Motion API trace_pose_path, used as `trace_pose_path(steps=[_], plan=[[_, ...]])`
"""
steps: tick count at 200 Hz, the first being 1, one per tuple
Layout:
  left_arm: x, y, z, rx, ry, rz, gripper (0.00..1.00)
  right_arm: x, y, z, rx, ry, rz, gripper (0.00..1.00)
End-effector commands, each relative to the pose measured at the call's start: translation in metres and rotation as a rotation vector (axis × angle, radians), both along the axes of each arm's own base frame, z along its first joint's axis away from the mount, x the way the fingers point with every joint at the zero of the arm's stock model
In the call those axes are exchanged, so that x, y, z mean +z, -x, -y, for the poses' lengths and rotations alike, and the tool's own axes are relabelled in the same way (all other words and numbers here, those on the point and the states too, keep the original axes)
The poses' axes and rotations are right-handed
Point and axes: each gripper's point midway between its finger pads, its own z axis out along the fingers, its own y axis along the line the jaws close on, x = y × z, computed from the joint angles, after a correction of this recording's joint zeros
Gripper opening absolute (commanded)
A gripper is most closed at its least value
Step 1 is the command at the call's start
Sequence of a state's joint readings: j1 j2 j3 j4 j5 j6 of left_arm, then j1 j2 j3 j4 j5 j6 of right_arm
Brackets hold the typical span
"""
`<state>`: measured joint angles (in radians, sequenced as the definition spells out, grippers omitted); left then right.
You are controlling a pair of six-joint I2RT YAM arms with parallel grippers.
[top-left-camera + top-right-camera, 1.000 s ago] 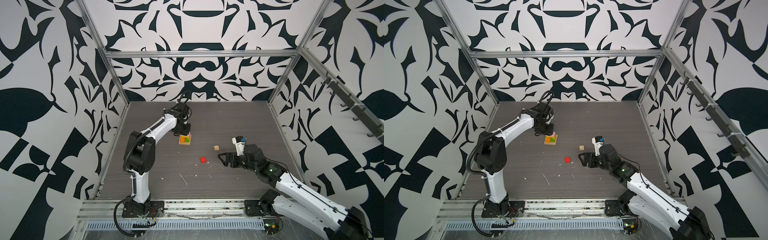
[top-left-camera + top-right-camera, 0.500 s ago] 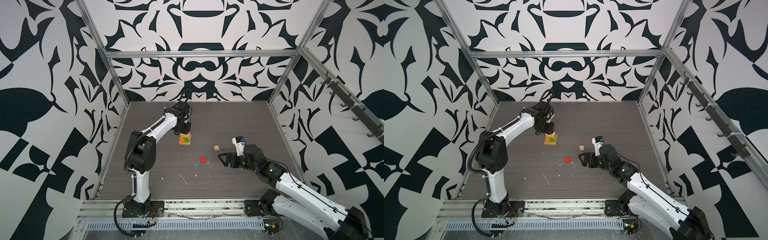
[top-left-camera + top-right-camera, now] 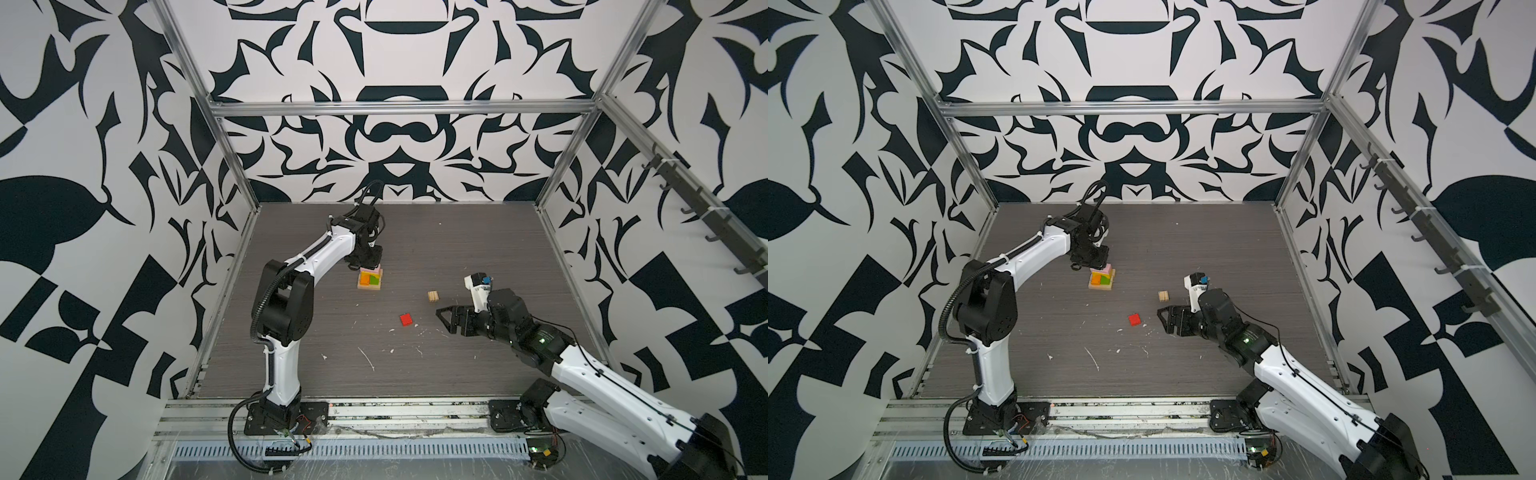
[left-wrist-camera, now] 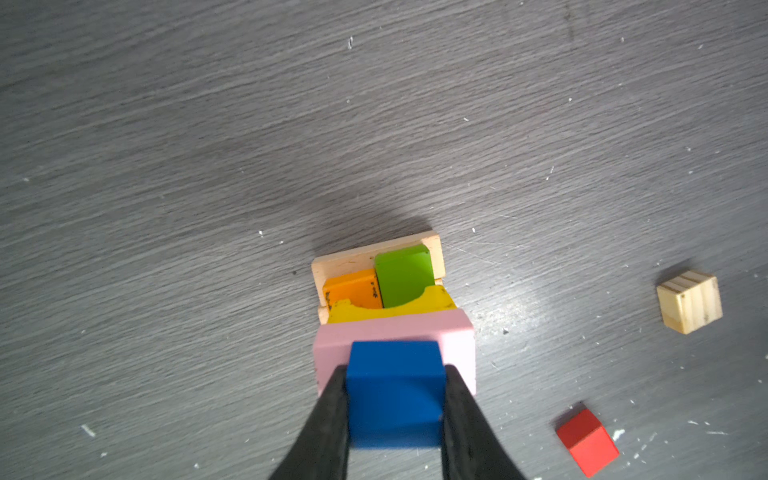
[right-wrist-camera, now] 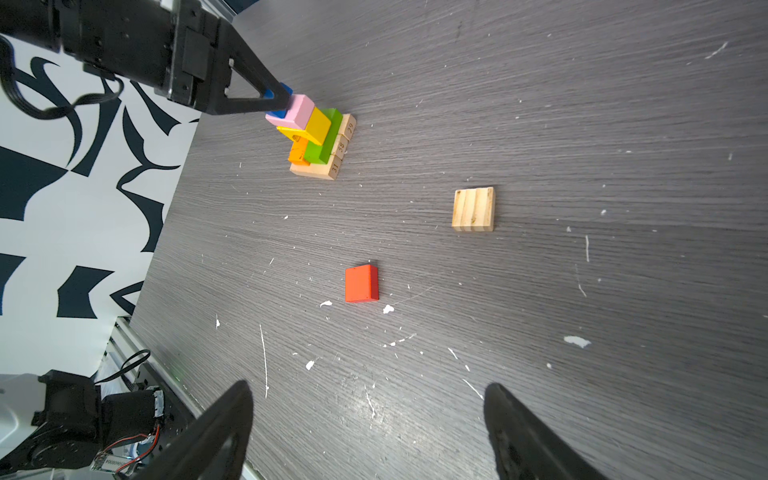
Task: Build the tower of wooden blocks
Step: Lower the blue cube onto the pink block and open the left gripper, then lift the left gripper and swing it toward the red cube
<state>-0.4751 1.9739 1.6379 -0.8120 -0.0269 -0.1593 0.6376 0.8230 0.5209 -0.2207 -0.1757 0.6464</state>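
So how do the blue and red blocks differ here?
The blue block is gripped by the shut left claw, over the pink block atop the tower; the red block lies loose on the table, untouched. Blue is raised, red is down flat. Both are small painted blocks.

Counted 10 wood blocks (image 3: pixel 1101 279) in view: 3 tan planks (image 5: pixel 328 169) side by side, ends numbered 31, 58, 29; 1 orange block (image 5: pixel 298 153); 1 green block (image 5: pixel 324 143); 1 yellow block (image 5: pixel 318 124); 1 pink block (image 5: pixel 300 110); 1 blue block (image 4: pixel 395 390); 1 red block (image 5: pixel 360 283); 1 tan cube (image 5: pixel 473 208). Split was 7 stacked, 1 held, 2 loose on the tabletop (image 3: pixel 457 249). Grippers: 2, left gripper (image 4: pixel 395 370) and right gripper (image 5: pixel 369 388).
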Motion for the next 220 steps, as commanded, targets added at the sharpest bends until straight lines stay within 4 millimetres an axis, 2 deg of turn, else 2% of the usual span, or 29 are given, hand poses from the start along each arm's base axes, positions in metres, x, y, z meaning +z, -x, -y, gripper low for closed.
trace_pose_path(steps=[1, 78, 126, 170, 220], plan=[[-0.004, 0.0, -0.004, 0.008, -0.016, -0.023, 0.29, 0.021, -0.005, -0.002, -0.002, -0.02, 0.06, 0.91], [-0.006, 0.001, -0.004, 0.014, -0.015, -0.028, 0.45, 0.02, -0.005, -0.001, -0.005, -0.02, 0.057, 0.91], [-0.004, 0.0, -0.002, 0.016, -0.007, -0.027, 0.49, 0.02, -0.005, -0.001, -0.005, -0.02, 0.058, 0.91], [0.012, -0.001, 0.009, 0.011, 0.062, -0.014, 0.57, 0.022, -0.005, -0.002, -0.003, -0.023, 0.06, 0.91], [0.041, -0.003, 0.011, 0.011, 0.101, 0.039, 0.68, 0.022, -0.004, -0.002, -0.003, -0.026, 0.059, 0.91]])
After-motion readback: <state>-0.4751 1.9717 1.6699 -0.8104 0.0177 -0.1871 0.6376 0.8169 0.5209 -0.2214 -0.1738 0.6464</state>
